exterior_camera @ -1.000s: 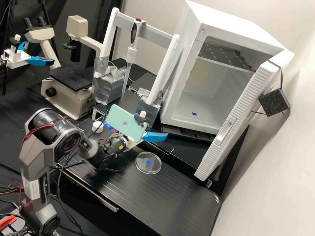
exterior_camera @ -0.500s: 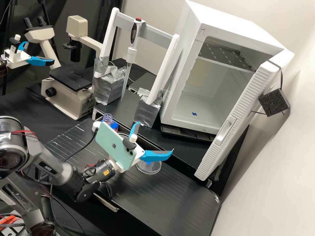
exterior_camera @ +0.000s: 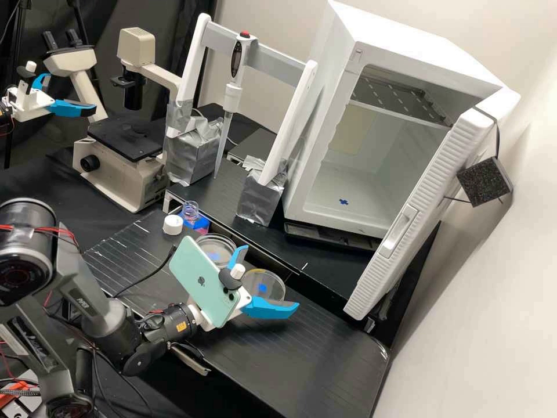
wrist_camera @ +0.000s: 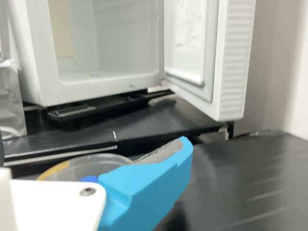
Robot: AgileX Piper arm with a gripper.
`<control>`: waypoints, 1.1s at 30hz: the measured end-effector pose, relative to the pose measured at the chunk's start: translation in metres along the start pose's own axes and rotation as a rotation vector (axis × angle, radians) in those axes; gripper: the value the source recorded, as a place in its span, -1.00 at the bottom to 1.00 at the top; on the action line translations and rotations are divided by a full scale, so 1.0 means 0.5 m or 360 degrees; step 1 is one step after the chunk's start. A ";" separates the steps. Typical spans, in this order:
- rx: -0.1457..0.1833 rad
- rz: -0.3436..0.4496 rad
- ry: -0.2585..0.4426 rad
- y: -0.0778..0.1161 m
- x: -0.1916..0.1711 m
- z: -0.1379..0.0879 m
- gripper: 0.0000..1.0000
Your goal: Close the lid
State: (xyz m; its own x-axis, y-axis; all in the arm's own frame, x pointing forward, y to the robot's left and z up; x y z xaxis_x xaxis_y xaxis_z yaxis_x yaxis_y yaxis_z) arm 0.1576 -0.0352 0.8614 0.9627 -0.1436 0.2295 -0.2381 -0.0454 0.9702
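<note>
In the high view my gripper (exterior_camera: 271, 277) stands open above the front bench, its two blue fingers apart with nothing seen between them. A clear round dish (exterior_camera: 263, 283) with a blue mark lies behind the nearer finger. Left of it, another clear dish (exterior_camera: 216, 251) with a blue mark is partly covered by the phone and gripper. Which part is a separate lid, I cannot tell. In the wrist view my gripper (wrist_camera: 94, 154) shows one blue finger (wrist_camera: 149, 185), which overlaps a dish (wrist_camera: 82, 167) with a yellow patch at its rim.
An uncapped bottle (exterior_camera: 194, 219) and white cap (exterior_camera: 173, 224) stand left of the dishes. Behind are the pipette stand (exterior_camera: 260, 197), the microscope (exterior_camera: 119, 168) and a white cabinet (exterior_camera: 316, 116), its door (exterior_camera: 406, 232) swung out. A raised ledge borders the bench.
The gripper has come back toward the bench's front and lower in the high view, uncovering the bottle and the left dish. Its fingers remain apart, and the right dish has not moved.
</note>
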 end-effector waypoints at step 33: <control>-0.0164 -0.0081 -0.0024 -0.021 0.011 0.014 1.00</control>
State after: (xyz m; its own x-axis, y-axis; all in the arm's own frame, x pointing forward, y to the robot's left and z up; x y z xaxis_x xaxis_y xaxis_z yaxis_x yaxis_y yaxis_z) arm 0.1647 -0.0427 0.8518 0.9709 -0.1584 0.1795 -0.1739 0.0487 0.9836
